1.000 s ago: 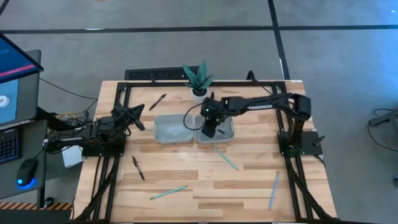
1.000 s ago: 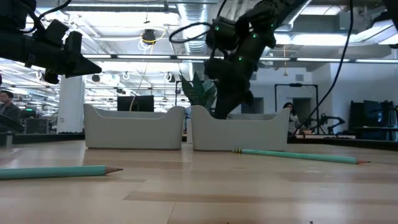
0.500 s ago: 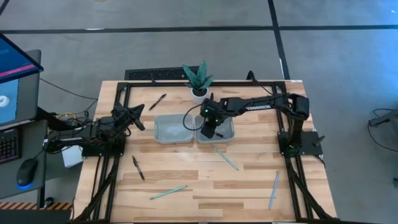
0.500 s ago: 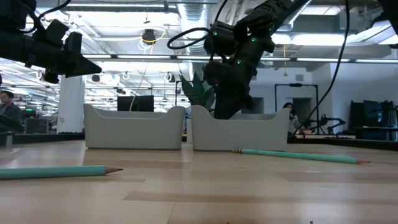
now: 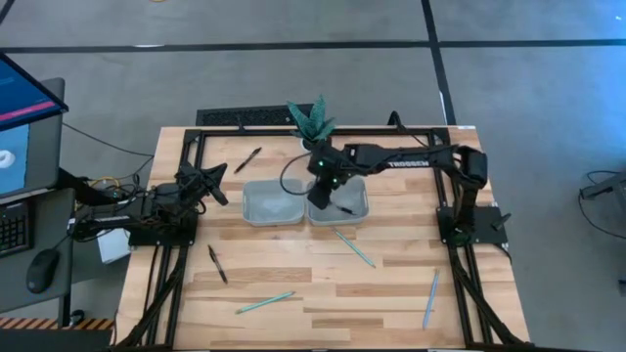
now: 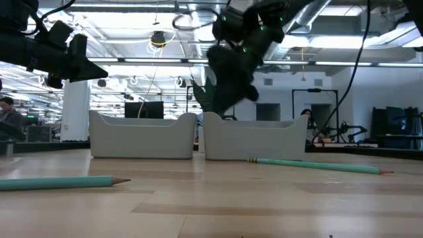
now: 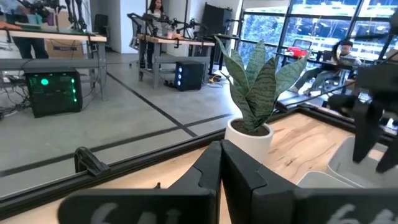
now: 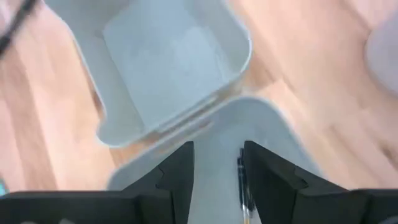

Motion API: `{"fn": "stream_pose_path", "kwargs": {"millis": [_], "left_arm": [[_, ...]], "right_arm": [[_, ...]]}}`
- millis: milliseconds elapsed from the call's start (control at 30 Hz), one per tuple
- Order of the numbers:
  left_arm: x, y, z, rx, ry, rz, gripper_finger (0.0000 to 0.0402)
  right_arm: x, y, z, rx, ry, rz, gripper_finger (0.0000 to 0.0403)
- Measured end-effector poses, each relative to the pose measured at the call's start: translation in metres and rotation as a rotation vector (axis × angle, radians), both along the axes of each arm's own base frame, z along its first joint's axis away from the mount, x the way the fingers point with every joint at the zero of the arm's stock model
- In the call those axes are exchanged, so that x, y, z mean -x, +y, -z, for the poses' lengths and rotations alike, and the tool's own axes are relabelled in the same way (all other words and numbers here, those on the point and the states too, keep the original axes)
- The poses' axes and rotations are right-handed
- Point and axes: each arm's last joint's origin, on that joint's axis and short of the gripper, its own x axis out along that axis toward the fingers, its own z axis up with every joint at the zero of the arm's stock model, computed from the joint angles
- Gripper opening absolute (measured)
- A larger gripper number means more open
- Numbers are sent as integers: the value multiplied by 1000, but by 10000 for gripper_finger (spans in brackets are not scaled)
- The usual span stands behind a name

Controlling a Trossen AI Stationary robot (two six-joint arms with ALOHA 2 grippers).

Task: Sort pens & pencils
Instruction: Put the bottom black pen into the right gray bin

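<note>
Two grey trays stand side by side mid-table, the left tray (image 5: 271,202) and the right tray (image 5: 354,196). My right gripper (image 5: 318,198) hovers open above the right tray's left part, fingers slanting down, touching nothing. Below it one pen (image 8: 244,186) lies flat on that tray's floor (image 5: 344,209). Two more pens (image 5: 247,159) (image 5: 216,264) lie on the table at the left. Three teal pencils (image 5: 354,246) (image 5: 264,303) (image 5: 430,298) lie flat on the near half. My left gripper (image 5: 217,182) waits shut at the table's left.
A potted plant (image 5: 312,125) stands just behind the trays, close to my right arm. In the low view one pencil (image 6: 317,165) lies in front of the right tray (image 6: 254,139) and another (image 6: 63,182) lies nearer. A black frame runs along the table's edges.
My right gripper has risen out of the right tray and gone a little toward the table's left edge. A pen now shows lying on the tray's floor where the gripper stood.
</note>
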Motion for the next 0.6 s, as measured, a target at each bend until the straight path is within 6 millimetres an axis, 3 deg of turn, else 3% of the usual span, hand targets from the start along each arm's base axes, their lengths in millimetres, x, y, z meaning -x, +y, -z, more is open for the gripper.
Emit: {"fn": "stream_pose_path", "kwargs": {"millis": [367, 500, 600], "left_arm": [[0, 0, -2, -9, 3, 0, 0], [0, 0, -2, -28, 21, 1, 0], [0, 0, -2, -33, 26, 1, 0]], "right_arm": [[-11, -24, -75, 112, -145, -41, 156], [-5, -38, -91, 138, -135, 43, 158], [11, -46, -107, 160, -147, 69, 159]]}}
